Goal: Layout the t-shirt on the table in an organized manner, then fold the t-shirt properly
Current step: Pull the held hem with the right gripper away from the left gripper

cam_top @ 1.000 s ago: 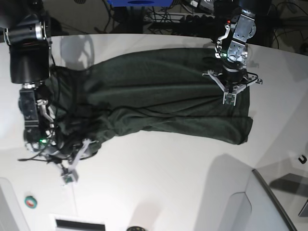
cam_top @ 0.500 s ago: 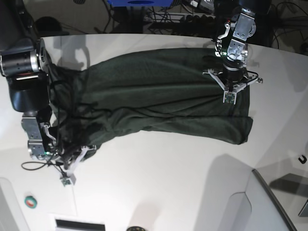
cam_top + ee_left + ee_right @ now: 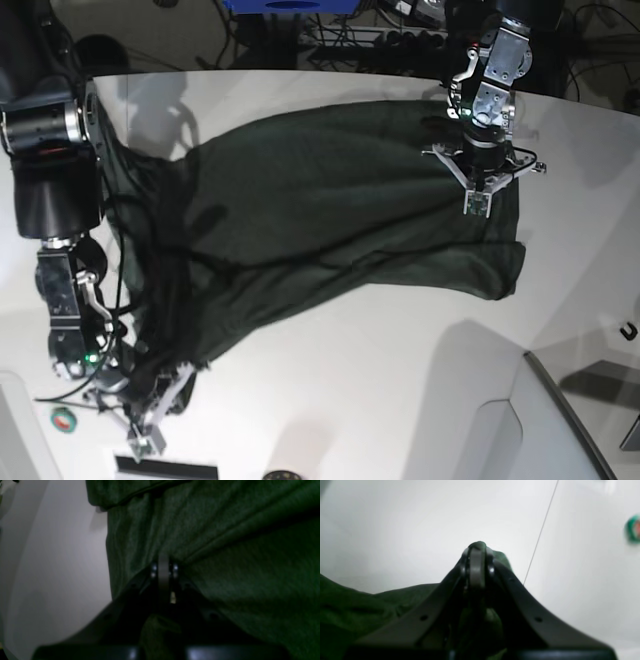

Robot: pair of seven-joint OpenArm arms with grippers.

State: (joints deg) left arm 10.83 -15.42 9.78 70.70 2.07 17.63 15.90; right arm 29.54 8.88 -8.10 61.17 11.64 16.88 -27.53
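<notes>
The dark green t-shirt (image 3: 330, 200) lies stretched across the white table (image 3: 380, 380), from the far right down to the near left. My left gripper (image 3: 478, 200) rests on the shirt's right part, shut on the cloth, and creases run out from it. In the left wrist view its fingers (image 3: 163, 565) are pressed together amid the t-shirt (image 3: 225, 555). My right gripper (image 3: 148, 428) is low at the near left, shut on the shirt's edge. In the right wrist view a tuft of t-shirt (image 3: 480, 545) pokes out past the closed fingers (image 3: 476, 565).
A small round green and red thing (image 3: 64, 420) lies near the right gripper. A thin dark seam (image 3: 540, 535) crosses the table there. A raised grey-white panel (image 3: 560, 420) stands at the near right. Cables and a blue object (image 3: 290, 6) sit beyond the far edge.
My right gripper has shut on the shirt's edge and drawn it toward the table's near edge, stretching the left part of the cloth. The left gripper has stayed put.
</notes>
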